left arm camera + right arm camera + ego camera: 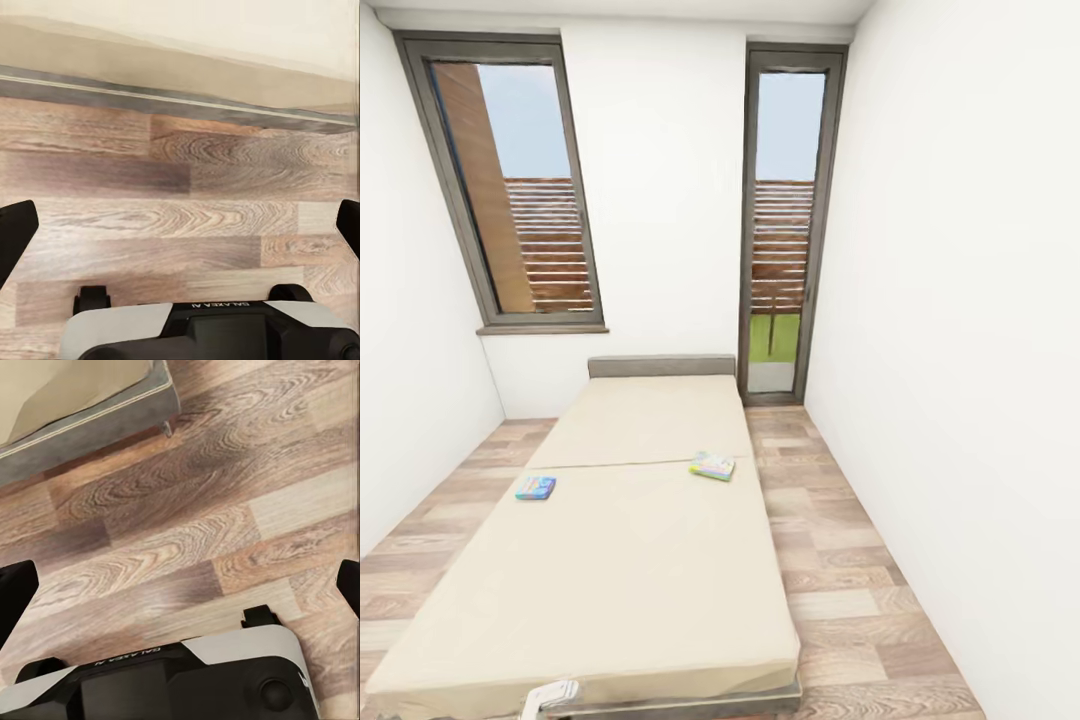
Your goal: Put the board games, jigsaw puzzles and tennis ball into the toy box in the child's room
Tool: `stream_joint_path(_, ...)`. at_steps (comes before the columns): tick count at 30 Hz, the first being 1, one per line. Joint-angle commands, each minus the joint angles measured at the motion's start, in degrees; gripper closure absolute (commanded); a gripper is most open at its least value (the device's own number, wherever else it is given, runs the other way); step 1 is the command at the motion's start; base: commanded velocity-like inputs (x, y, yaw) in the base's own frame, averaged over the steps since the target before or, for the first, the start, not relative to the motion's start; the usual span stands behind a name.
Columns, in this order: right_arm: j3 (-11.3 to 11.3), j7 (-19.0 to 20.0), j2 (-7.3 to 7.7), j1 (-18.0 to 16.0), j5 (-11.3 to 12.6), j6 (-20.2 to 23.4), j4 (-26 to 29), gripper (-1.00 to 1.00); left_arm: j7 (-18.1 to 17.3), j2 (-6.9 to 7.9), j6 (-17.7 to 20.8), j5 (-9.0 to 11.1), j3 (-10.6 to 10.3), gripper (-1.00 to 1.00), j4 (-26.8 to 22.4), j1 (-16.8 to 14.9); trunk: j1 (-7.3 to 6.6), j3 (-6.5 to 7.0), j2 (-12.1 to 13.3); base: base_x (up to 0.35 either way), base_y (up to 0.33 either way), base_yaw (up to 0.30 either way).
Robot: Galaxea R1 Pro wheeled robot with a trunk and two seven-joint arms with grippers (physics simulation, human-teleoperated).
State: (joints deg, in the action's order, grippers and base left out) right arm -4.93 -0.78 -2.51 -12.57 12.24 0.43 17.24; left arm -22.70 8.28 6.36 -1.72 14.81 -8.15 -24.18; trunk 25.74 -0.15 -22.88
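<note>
Across the narrow white-walled room [960, 300], seen from the head camera, the bed [630, 560] fills the centre and lower half of the frame, its beige cover running from the bottom edge up to a low grey headboard [661, 365] against the far wall. Two tall dark-framed windows stand above it: one [510, 190] at upper left, a narrower one [785, 230] right of centre reaching down to the wood-plank floor [830, 520], which shows on both sides of the bed. Two board games lie flat on the cover, well apart. A green-edged pastel box [712, 466] sits near the bed's right edge, just below the seam at mid-frame; a smaller blue-cyan box [536, 487] sits near the left edge, slightly lower in the frame. A small white robot part [550, 693] pokes in at the bottom edge, left of centre.

Over bare floor in the left wrist view, the left gripper [180, 225] has its dark fingertips [15, 232] at opposite edges of the frame, wide apart and holding nothing, with the bed's grey frame across the top. The right gripper [180, 585] is likewise spread wide and empty above the planks, a corner of the bed frame [112, 427] at that view's upper left.
</note>
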Motion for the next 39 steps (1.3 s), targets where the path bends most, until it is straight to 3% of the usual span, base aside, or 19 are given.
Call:
stream_joint_path(1,-0.2,0.0,-0.04,0.0,0.3,0.0,0.0,-1.0,-0.3,-0.01,0.5,-0.2,0.5,-1.0,-0.1,0.0,0.04,-0.02,0.0,0.224,-0.268,0.0)
stream_joint_path(11,-0.1,0.1,-0.11,0.0,0.2,-0.3,-0.1,-1.0,-0.3,-0.01,0.5,-0.2,0.5,-1.0,-0.1,0.0,0.04,-0.02,0.0,0.216,-0.273,0.0)
stream_joint_path(18,2.1,0.0,-0.13,0.0,0.2,-0.3,0.0,-1.0,-0.3,-0.01,0.5,-0.3,0.5,-1.0,-0.1,0.0,0.04,-0.02,0.0,0.07,-0.243,0.0)
stream_joint_path(32,2.9,-0.1,-0.18,0.0,0.2,-0.3,0.0,-1.0,-0.2,-0.01,-1.2,-1.0,0.5,-1.0,-0.1,0.0,0.04,-0.02,0.0,0.004,-0.032,0.004)
stream_joint_path(39,3.0,-0.1,-0.5,0.0,0.2,-0.3,0.0,-1.0,-0.2,-0.01,-2.1,-0.9,0.5,-1.0,-0.1,0.0,0.04,-0.02,0.0,0.0,-0.065,0.195)
